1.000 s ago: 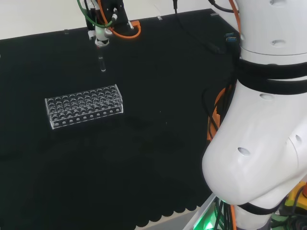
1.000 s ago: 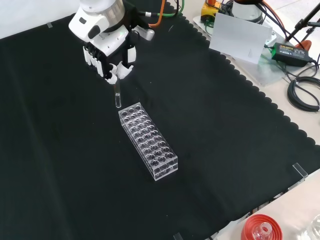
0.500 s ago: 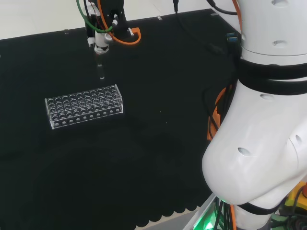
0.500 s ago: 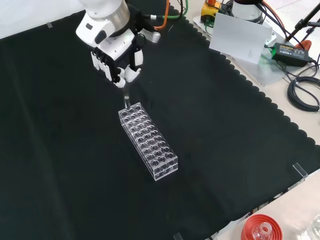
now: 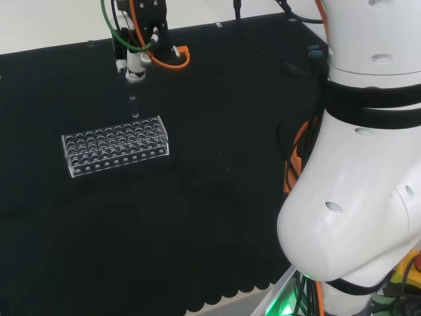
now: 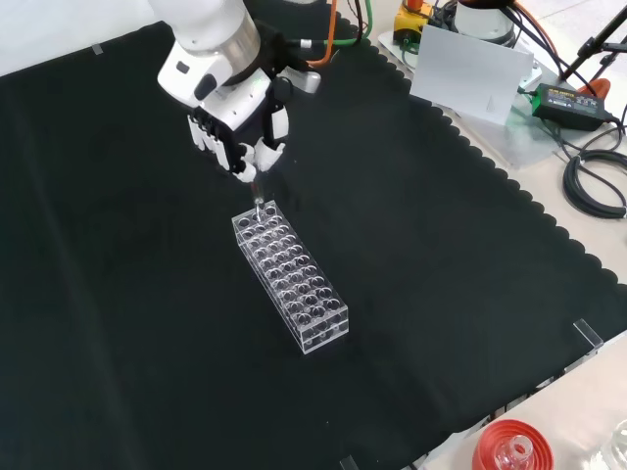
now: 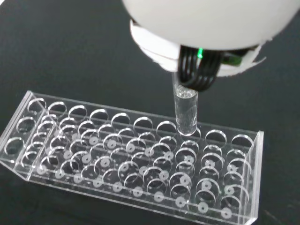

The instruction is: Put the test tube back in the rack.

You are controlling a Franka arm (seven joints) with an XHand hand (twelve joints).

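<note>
Hand (image 6: 240, 117): fingers curled round the upright test tube (image 7: 186, 110) | Change: your hand has carried it from beside the rack (image 6: 290, 276) to over its far end in the front view | Tube tip seems just above an outer-row hole | Next: lower straight.

1. The black-cloth counter (image 6: 441, 294) lies bare on all sides of the clear plastic rack of round holes (image 6: 290, 275), so it can be approached from any side.
2. The holes seen in the wrist view are vacant.
3. The black and white hand (image 6: 240, 132), holding the clear glass test tube (image 7: 186, 108) upright, occupies the space above the rack's far end in the front view.
</note>
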